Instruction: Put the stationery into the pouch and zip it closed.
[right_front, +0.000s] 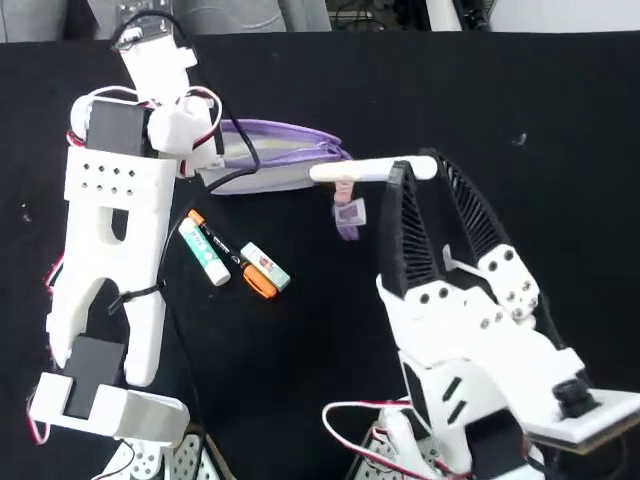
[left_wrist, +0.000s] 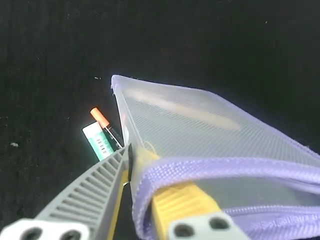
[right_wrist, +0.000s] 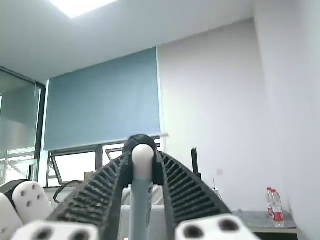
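The translucent purple pouch (right_front: 275, 160) is held up over the back of the black table. My left gripper (right_front: 205, 165) is shut on its near-left rim; the left wrist view shows the grey and yellow fingers (left_wrist: 100, 187) pinching the purple zip edge of the pouch (left_wrist: 200, 130). My right gripper (right_front: 415, 172) is shut on a white pen (right_front: 365, 172), held level just right of the pouch mouth, above the dangling zip pull (right_front: 347, 215). In the right wrist view the gripper (right_wrist: 141, 150) clamps the pen (right_wrist: 141, 180) and points up at the room. An orange marker (right_front: 232, 255), a glue stick (right_front: 203, 252) and an eraser (right_front: 266, 266) lie on the table.
The loose stationery sits between the two arms, just in front of the pouch. The left arm's white body (right_front: 105, 250) stands left of it, and the right arm's base (right_front: 480, 370) fills the front right. Black tabletop (right_front: 500, 100) stretches right of the pouch.
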